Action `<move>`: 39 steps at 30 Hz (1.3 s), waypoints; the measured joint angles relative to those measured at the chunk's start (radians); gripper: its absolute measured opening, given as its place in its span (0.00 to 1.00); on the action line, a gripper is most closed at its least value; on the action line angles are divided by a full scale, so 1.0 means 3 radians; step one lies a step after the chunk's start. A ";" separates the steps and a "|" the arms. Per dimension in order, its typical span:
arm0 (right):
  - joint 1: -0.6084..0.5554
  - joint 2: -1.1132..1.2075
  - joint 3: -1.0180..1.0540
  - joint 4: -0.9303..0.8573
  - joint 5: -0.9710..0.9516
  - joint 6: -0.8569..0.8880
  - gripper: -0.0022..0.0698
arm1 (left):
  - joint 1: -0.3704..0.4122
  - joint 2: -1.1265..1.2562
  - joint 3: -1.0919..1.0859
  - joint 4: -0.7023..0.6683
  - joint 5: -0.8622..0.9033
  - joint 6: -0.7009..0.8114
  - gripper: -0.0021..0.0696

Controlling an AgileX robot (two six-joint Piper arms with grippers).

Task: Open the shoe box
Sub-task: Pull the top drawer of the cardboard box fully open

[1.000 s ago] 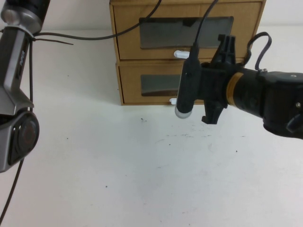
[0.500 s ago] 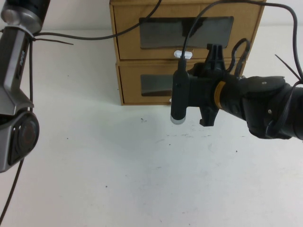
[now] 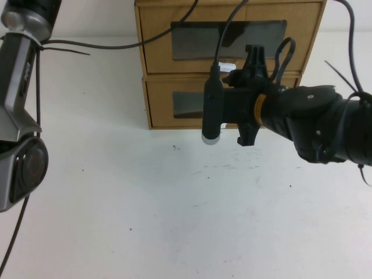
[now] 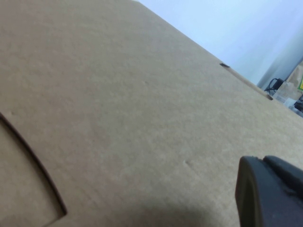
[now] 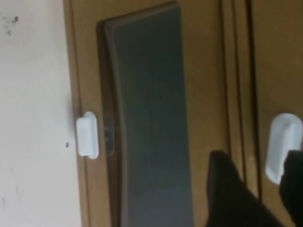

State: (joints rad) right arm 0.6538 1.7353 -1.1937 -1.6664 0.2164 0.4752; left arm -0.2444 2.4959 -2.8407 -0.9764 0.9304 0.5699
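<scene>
Reaching in from the right over the white table (image 3: 145,203), the right gripper (image 3: 253,64) hangs just in front of two stacked cartons at the far side of the table. The upper shoe box (image 3: 157,35), a brown cardboard drawer-type carton with a dark rectangular window (image 3: 197,40) in its front, sits squarely on the lower shoe box (image 3: 160,107), which is of the same make. Both drawers look closed, with their fronts flush.

The right gripper is level with the seam between the two boxes and points at them. In the right wrist view its two dark fingers (image 5: 232,189) stand apart, so the claw is open. The upper box's small white plastic tab handle (image 5: 279,142) shows in the gap between them. Whether either finger touches it cannot be told. The lower box's white tab handle (image 5: 87,135) sits down by the table, clear of the claw.

A black cylindrical wrist camera (image 3: 211,110) with a grey tip hangs from the right arm, in front of the lower box.

The silver left arm (image 3: 17,116) stands at the left edge, well apart from the boxes. The left gripper (image 4: 272,194) lies close against a plain brown cardboard surface (image 4: 118,104). Whether it is open or closed cannot be told.
</scene>
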 joint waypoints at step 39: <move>0.0000 0.0347 -0.0407 0.0000 0.0316 -0.0064 0.25 | 0.0000 0.0000 0.0000 0.0007 -0.0012 0.0000 0.02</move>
State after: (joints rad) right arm 0.6538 1.8395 -1.3159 -1.6664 0.3113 0.4561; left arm -0.2444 2.4959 -2.8407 -0.9745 0.9268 0.5699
